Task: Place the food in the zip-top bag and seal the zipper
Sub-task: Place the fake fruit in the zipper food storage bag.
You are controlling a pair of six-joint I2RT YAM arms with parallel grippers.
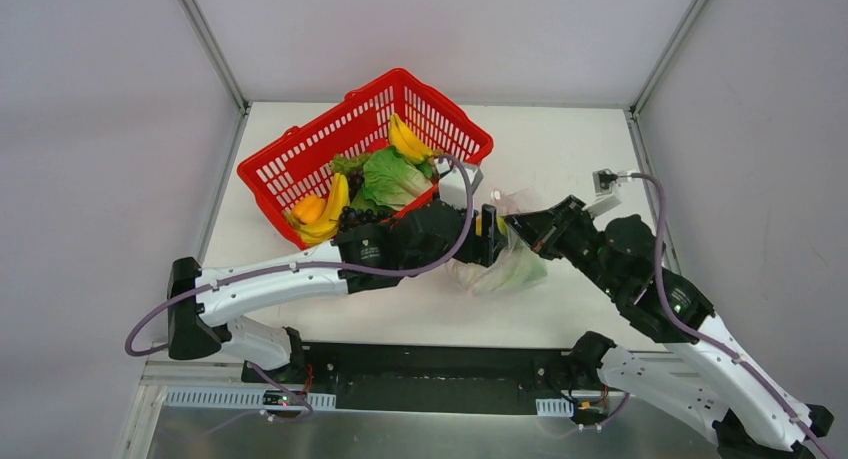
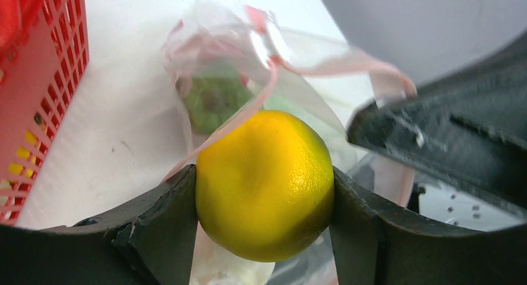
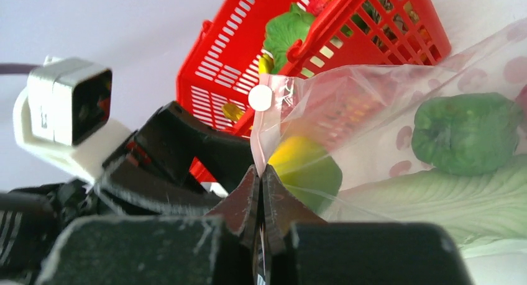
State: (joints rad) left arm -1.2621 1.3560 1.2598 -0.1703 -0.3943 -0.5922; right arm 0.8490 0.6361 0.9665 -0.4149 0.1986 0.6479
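Note:
My left gripper is shut on a round yellow-green fruit, held at the open mouth of the clear zip-top bag. The pink zipper strip curls across just behind the fruit. My right gripper is shut on the bag's mouth edge and holds it up. Inside the bag lie a green pepper and a long white-green cabbage. In the top view both grippers meet over the bag at mid-table.
The red mesh basket stands tilted at the back left, close behind my left arm. It holds bananas, leafy greens, dark grapes and an orange fruit. Grey walls close in the white table.

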